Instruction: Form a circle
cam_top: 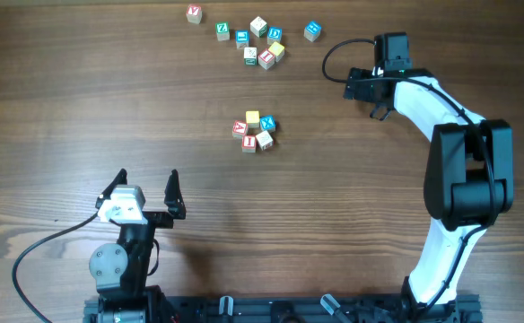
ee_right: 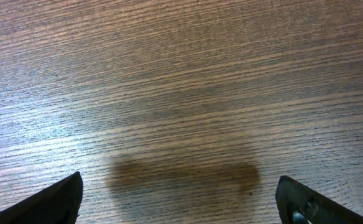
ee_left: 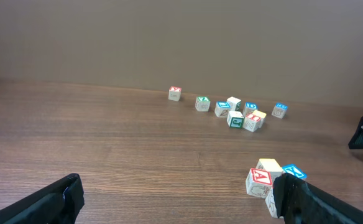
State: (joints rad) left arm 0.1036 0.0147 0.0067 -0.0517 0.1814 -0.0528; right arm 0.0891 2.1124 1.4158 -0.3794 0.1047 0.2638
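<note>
Overhead: a tight ring of five small wooden letter cubes [cam_top: 254, 132], two red-lettered, one yellow, one blue and one whitish, sits near the middle of the brown wood-grain tabletop [cam_top: 65, 90], its cubes touching. A loose scatter of similar wooden letter cubes [cam_top: 255, 40] lies well apart toward the far side. The left tool [cam_top: 145, 190], its black fingers spread wide and holding nothing, sits at the near side, short of the ring. The right tool [cam_top: 367, 90] hangs over bare wood to the right of both groups.

Left wrist: the ring [ee_left: 265, 177] lies just beyond the right-hand finger [ee_left: 312, 202], which hides part of it; the scatter [ee_left: 234, 112] lies farther off.

Right wrist: the right tool's dark fingertips [ee_right: 51, 202] stand wide apart at the bottom corners, with only wood grain and a soft shadow between them.
</note>
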